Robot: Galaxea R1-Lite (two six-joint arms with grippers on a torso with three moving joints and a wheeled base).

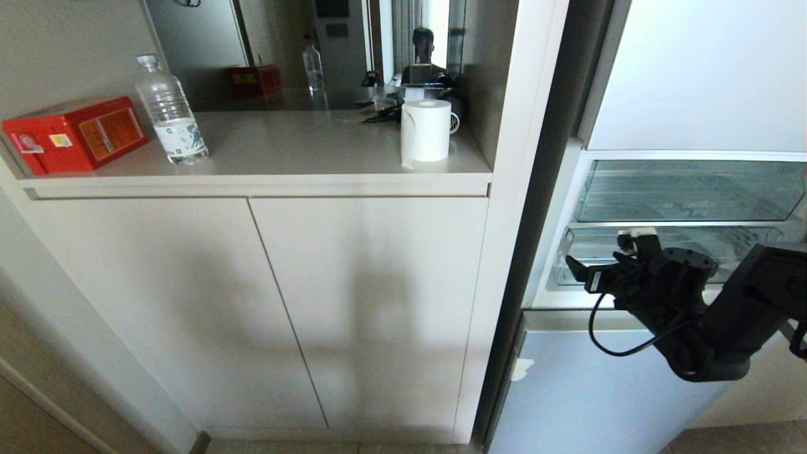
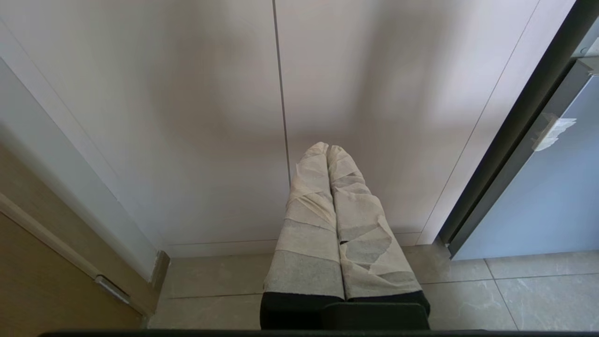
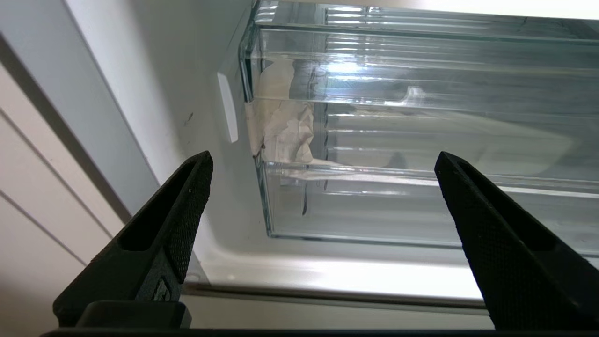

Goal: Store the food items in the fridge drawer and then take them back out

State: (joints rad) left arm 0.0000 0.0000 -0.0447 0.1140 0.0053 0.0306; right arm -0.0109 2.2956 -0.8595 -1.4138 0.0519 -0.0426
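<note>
Three things are standing on the beige countertop (image 1: 284,148) at the left of the head view: a red rectangular box (image 1: 75,133) furthest left, a clear plastic water bottle with a white label (image 1: 170,112) just beside it, and a white roll of paper (image 1: 426,131) well apart from both, near the counter's right end. Behind them a mirror (image 1: 328,50) is reflecting the box, the bottle and a person holding up a device. Below the counter, two plain beige cabinet doors (image 1: 265,302) are sitting closed, and the left gripper (image 2: 327,152), its fingers wrapped in pale tape and pressed together, is hanging in front of them above the tiled floor (image 2: 468,290), holding nothing. Further right the fridge is standing open, and two clear plastic drawers are showing inside, a taller clear drawer (image 1: 690,189) above and the shallower clear fridge drawer with a white front strip (image 1: 592,265) below it. The black right gripper (image 3: 323,164) is hovering just in front of the shallower drawer's left end, its two black textured fingers (image 3: 187,196) standing wide apart and empty. Crumpled whitish paper (image 3: 285,126) is showing through the clear walls at the drawers' left end; no red or orange food pieces are showing in any view
</note>
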